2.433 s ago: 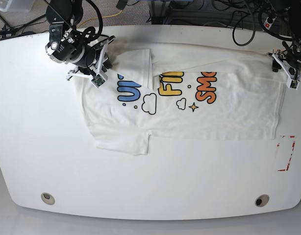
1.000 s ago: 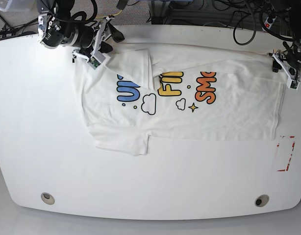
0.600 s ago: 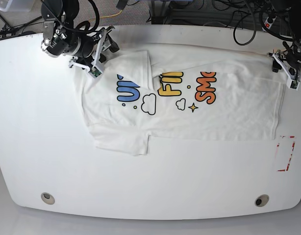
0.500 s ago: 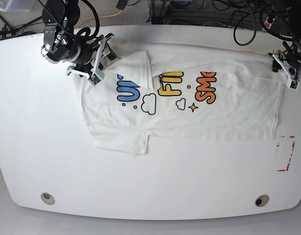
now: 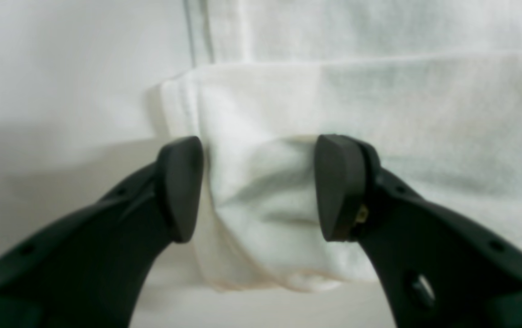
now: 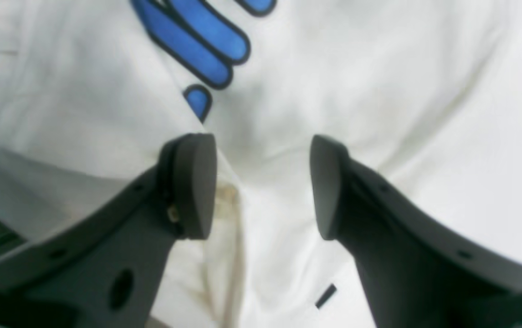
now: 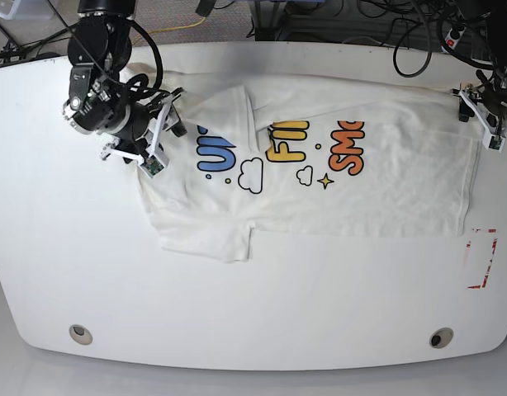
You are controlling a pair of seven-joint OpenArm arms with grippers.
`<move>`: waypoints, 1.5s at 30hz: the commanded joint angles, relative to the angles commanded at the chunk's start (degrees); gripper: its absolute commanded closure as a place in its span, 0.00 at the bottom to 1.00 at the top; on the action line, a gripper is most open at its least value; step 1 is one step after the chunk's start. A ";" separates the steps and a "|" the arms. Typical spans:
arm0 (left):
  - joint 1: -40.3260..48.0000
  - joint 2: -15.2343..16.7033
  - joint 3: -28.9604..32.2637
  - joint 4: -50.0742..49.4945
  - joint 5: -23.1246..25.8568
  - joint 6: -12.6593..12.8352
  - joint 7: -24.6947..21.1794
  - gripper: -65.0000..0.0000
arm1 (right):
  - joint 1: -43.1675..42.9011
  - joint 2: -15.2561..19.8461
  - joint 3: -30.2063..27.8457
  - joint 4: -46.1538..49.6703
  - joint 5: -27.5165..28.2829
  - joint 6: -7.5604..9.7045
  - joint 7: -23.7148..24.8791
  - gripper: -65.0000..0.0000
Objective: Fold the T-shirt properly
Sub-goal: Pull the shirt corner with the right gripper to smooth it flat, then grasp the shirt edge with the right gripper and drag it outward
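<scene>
The T-shirt (image 7: 319, 165) lies spread across the white table (image 7: 253, 305), print side up, its length running across the base view. One sleeve is turned over the print near the blue lettering (image 7: 216, 153); the other sleeve lies flat toward the near edge. The garment is not yet folded in half.

Left gripper (image 5: 258, 187): jaws moderately apart, straddling a bunched corner of the hem at the far right edge of the cloth in the base view (image 7: 491, 124). A puckered ridge of fabric sits between the pads. Whether the pads touch that cloth cannot be told; nothing is clamped.

Right gripper (image 6: 261, 187): jaws likewise apart, set over a raised crease just below the blue lettering, near the collar end (image 7: 150, 140). A yellowish seam runs beside one pad (image 6: 195, 182). No cloth is pinched here either.

Assessment: the step in hand is the taking of grasp points at the two ends of the far edge, ahead of a lengthwise fold. Progress is early.

Requirement for the next move: each gripper should close on its ridge of cloth, catching enough layers to hold. Both ends then need lifting together and carrying toward the near edge, keeping the fabric taut between them so the fold lands square
</scene>
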 joint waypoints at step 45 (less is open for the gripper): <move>0.00 0.00 0.09 -0.09 0.00 0.00 -0.09 0.44 | -8.26 8.79 -25.58 -0.35 -26.99 0.00 19.78 0.54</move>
